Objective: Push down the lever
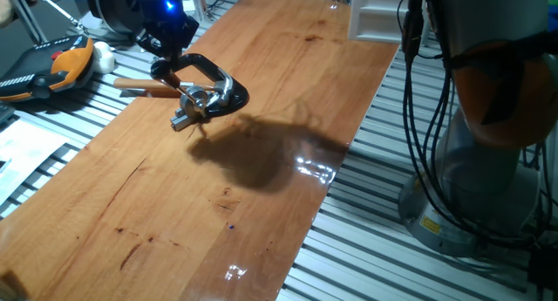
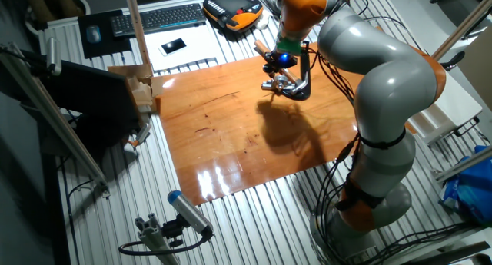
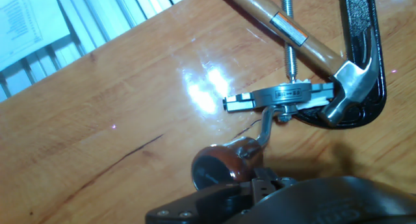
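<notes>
The lever (image 3: 262,134) is a short shiny metal rod with a reddish-brown knob (image 3: 216,167), hinged on a chrome-and-black base (image 3: 281,96). In the hand view the knob sits just in front of my gripper (image 3: 263,186), whose dark fingers look shut and empty and seem to touch the knob's near side. In one fixed view my gripper (image 1: 166,62) hangs just above and behind the lever (image 1: 190,112). In the other fixed view my gripper (image 2: 276,65) is over the lever (image 2: 271,85).
A black C-shaped clamp (image 3: 364,49) holds the base. A tan-handled hammer (image 3: 279,23) lies across the clamp. A white box (image 1: 379,13) stands at the far edge. An orange-black device (image 1: 63,65) lies off the table.
</notes>
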